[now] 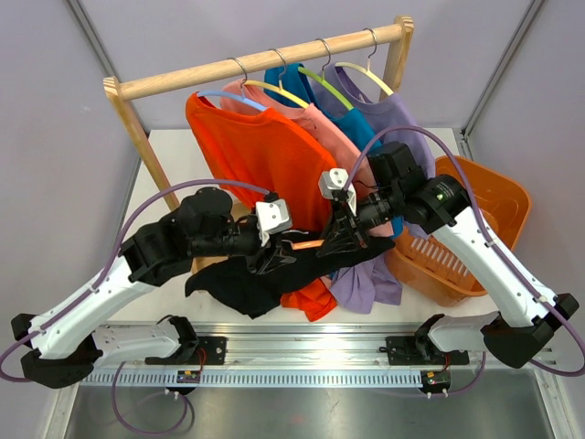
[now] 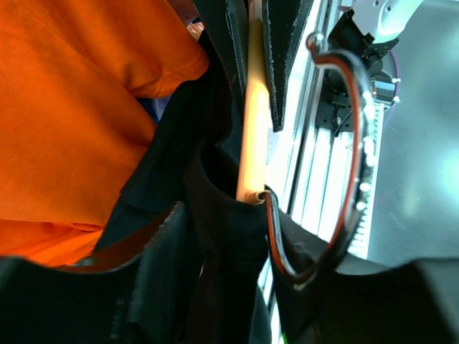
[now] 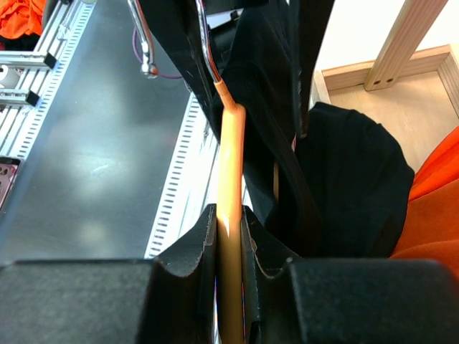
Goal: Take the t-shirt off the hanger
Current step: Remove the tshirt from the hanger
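**Black t-shirt partly on its hanger, held between both arms**

The black t-shirt [image 1: 233, 283] is hanging low over the table [image 1: 174, 151], in front of the rack, and most of its cloth is drooping to the left. The hanger [image 3: 231, 165] is running through it. In the left wrist view, its metal hook [image 2: 355, 143] is poking out of the neck opening.

My right gripper [image 3: 228, 215] is clamping the hanger's pale orange arm firmly between its fingers. My left gripper [image 2: 233, 287] is sitting around the black cloth beside the hook. Its fingers are standing apart, not yet pinching the cloth.

I am judging this to be the stripping step, with the hanger held fast and the shirt not yet off. Next, the left side needs a sure hold on the cloth, then the right gripper has to let go, without snagging the hook.

Behind them, the orange shirt [image 1: 256, 146] and others are hanging on the wooden rail [image 1: 265, 59], and a basket [image 1: 494, 197] is waiting to the right.
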Motion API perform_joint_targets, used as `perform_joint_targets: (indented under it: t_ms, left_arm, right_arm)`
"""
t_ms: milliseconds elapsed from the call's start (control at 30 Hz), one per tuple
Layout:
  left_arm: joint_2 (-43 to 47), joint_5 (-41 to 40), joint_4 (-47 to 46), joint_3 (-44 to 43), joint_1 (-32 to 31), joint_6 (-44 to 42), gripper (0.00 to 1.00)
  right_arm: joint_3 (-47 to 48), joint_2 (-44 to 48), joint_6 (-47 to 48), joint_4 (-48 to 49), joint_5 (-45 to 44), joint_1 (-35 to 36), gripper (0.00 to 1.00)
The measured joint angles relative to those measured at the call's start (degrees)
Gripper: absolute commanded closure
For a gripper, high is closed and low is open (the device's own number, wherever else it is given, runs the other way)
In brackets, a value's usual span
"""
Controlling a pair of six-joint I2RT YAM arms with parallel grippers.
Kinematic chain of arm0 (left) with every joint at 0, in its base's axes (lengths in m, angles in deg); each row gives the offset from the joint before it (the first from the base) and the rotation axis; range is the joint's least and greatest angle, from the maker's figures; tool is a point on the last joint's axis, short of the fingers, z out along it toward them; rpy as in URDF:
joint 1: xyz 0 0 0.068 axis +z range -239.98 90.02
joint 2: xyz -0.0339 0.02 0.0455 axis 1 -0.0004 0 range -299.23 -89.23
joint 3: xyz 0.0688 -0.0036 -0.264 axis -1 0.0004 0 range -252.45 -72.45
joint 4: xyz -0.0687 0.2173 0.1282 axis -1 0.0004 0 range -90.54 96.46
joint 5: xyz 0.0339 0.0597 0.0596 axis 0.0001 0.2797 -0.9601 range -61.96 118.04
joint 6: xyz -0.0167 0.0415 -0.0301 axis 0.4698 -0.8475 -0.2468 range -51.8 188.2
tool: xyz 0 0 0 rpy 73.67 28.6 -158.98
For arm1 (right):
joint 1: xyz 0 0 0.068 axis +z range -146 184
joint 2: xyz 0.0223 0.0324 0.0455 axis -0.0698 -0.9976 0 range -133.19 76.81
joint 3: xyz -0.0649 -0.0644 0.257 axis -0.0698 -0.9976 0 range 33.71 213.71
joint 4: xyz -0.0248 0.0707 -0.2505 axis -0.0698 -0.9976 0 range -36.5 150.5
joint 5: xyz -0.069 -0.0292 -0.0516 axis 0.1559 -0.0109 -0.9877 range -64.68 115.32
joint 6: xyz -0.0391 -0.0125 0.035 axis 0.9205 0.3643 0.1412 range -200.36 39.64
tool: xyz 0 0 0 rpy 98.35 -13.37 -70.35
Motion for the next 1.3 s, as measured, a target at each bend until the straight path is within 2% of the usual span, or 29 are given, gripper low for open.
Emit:
perform_joint_targets:
  t_ms: [100,133,233,267,300,567,667,700,933,1300]
  left_arm:
    - [0.4,0.3,-1.1,1.6,0.0,0.7,0.64]
    - [0.7,0.5,-1.7,2.4,0.0,1.0,0.7]
    - [1.8,1.1,-3.2,4.2,-0.1,1.8,0.83]
    - [2.1,1.4,-3.5,4.5,-0.2,2.1,0.94]
    - [2.4,2.1,-3.6,4.7,-0.2,2.3,1.0]
    - [4.5,2.0,-4.1,5.1,-0.3,3.5,1.0]
    - [5.6,0.6,-4.4,5.7,-0.3,4.6,1.0]
    - [6.1,0.0,-4.4,5.8,-0.3,5.3,1.0]
    - [11.2,-5.1,-0.5,5.9,-0.3,11.7,1.0]
    - [12.2,-8.1,4.2,4.5,0.0,17.2,1.0]
  right_arm:
    - [0.0,0.0,-0.9,0.5,0.5,0.0,1.0]
    - [0.0,0.0,-1.3,0.5,0.5,0.0,1.0]
    - [0.0,-0.2,-2.3,0.9,0.6,-0.1,1.0]
    - [0.0,-0.3,-2.5,1.1,0.8,0.0,1.0]
    - [0.0,-0.4,-2.6,1.4,1.2,-0.1,1.0]
    - [0.0,-0.6,-5.0,4.3,2.9,0.1,1.0]
    - [0.0,-0.9,-6.5,6.3,2.9,0.4,0.82]
    - [0.0,-1.0,-7.0,7.0,2.9,0.5,0.73]
    - [2.8,-2.0,-11.0,9.5,0.4,0.1,0.41]
    - [12.5,-2.0,-18.8,11.2,-11.2,-1.6,0.37]
